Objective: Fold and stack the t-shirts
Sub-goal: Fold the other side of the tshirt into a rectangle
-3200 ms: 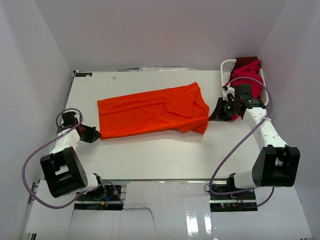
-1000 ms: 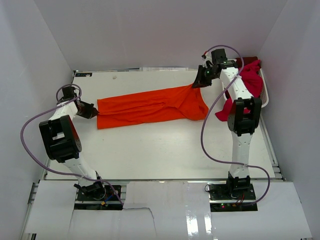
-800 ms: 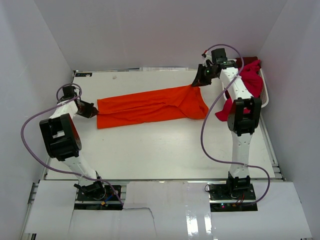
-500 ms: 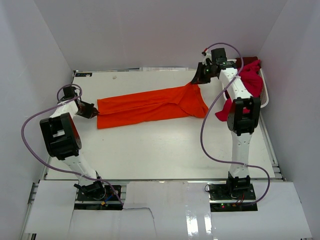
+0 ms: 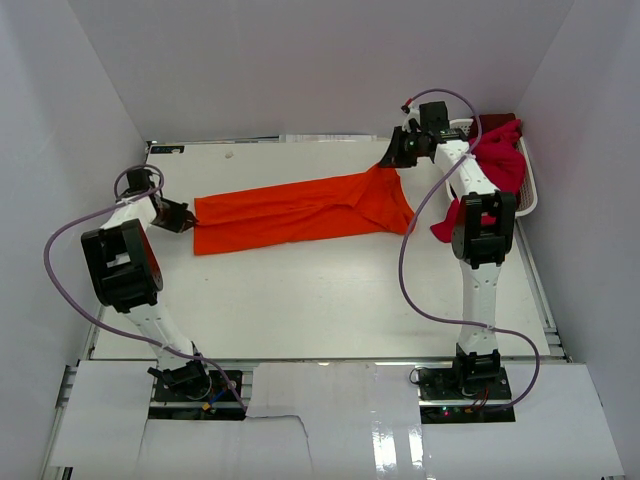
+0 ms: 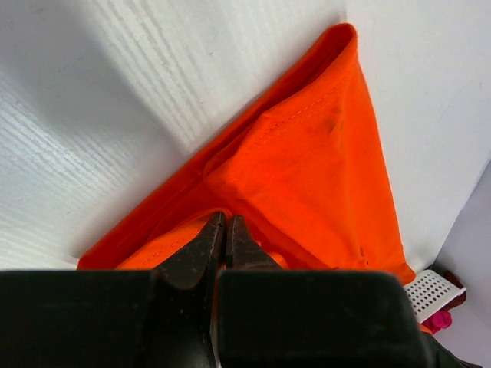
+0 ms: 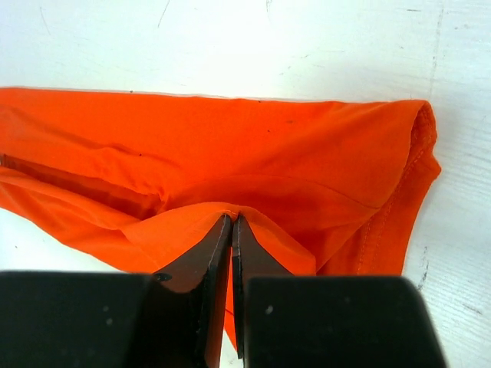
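The bright orange t-shirt [image 5: 300,211] lies folded lengthwise into a long strip across the middle of the table. My left gripper [image 5: 188,217] is shut on its left end, and the wrist view shows the fingertips [image 6: 225,222] pinching a fold of orange t-shirt [image 6: 322,176]. At the far right end my right gripper [image 5: 388,160] is shut on the upper corner, lifting it slightly; its jaws [image 7: 232,219] clamp a ridge of the orange t-shirt [image 7: 268,161]. Crimson-magenta and dark red t-shirts [image 5: 493,160] fill the basket, one hanging over its near side.
A white lattice basket [image 5: 460,128] stands at the table's back right corner, by the right wall. White enclosure walls close in the table's left, back and right. The table's near edge [image 5: 300,360] runs by the arm bases.
The right gripper has carried the shirt's right corner much farther back and somewhat left. The left gripper has kept its hold and moved toward the back.
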Motion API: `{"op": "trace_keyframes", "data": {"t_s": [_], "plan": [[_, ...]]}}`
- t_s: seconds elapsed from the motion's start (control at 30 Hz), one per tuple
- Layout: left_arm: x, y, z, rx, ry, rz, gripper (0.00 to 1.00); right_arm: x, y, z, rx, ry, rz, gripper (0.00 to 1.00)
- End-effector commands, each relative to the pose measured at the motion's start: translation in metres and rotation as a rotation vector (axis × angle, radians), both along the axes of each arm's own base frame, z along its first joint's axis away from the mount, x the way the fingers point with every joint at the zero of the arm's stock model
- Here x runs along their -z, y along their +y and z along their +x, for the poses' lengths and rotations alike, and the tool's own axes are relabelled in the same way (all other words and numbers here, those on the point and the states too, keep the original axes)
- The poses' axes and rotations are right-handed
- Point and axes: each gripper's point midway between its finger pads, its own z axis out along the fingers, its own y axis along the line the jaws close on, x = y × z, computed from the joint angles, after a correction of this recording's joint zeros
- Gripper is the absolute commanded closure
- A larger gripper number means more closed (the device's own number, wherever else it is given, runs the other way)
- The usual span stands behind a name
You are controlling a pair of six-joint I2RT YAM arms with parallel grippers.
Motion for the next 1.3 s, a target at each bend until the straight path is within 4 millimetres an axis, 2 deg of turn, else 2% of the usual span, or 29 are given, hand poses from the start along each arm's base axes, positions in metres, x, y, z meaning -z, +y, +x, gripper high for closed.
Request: {"op": "trace_keyframes", "data": {"t_s": [0.0,0.13,0.27,0.5,0.7,0.87,0.97,1.0,1.03,1.1,1.13,1.2,1.23,1.27], "plan": [[-0.019,0.007,0.016,-0.015,-0.053,0.022,1.00,-0.008,0.006,0.013,-0.011,-0.073,0.032,0.92],[-0.019,0.008,0.020,-0.018,-0.055,0.019,1.00,-0.006,0.008,0.018,-0.009,-0.082,0.044,0.92],[-0.010,0.007,0.020,-0.016,-0.037,0.012,1.00,-0.003,0.012,0.024,-0.017,-0.095,0.066,0.92],[0.002,0.009,0.019,-0.032,-0.019,0.011,1.00,0.012,0.020,0.032,-0.032,-0.112,0.113,0.91],[0.010,0.009,0.025,-0.027,-0.018,0.001,1.00,0.034,0.029,0.034,-0.049,-0.085,0.162,0.91],[0.019,0.009,0.024,-0.030,0.002,-0.003,1.00,0.037,0.030,0.040,-0.044,-0.112,0.158,0.91],[0.024,0.007,0.025,-0.028,0.011,-0.021,0.98,0.039,0.030,0.042,-0.039,-0.118,0.153,0.84],[0.024,0.006,0.025,-0.026,0.010,-0.025,0.97,0.038,0.030,0.043,-0.038,-0.121,0.152,0.75],[0.025,0.005,0.026,-0.023,0.011,-0.031,0.96,0.036,0.029,0.044,-0.036,-0.126,0.151,0.72],[0.028,0.003,0.024,-0.024,0.020,-0.045,0.88,0.034,0.029,0.044,-0.032,-0.136,0.149,0.62],[0.028,0.003,0.025,-0.027,0.020,-0.047,0.76,0.034,0.028,0.045,-0.031,-0.140,0.147,0.58],[0.027,0.004,0.024,-0.039,0.022,-0.041,0.66,0.029,0.026,0.045,-0.021,-0.157,0.139,0.53],[0.024,0.006,0.024,-0.044,0.019,-0.036,0.51,0.028,0.026,0.044,-0.021,-0.164,0.136,0.52],[0.021,0.007,0.025,-0.050,0.014,-0.029,0.47,0.025,0.025,0.044,-0.024,-0.174,0.134,0.50]]}}
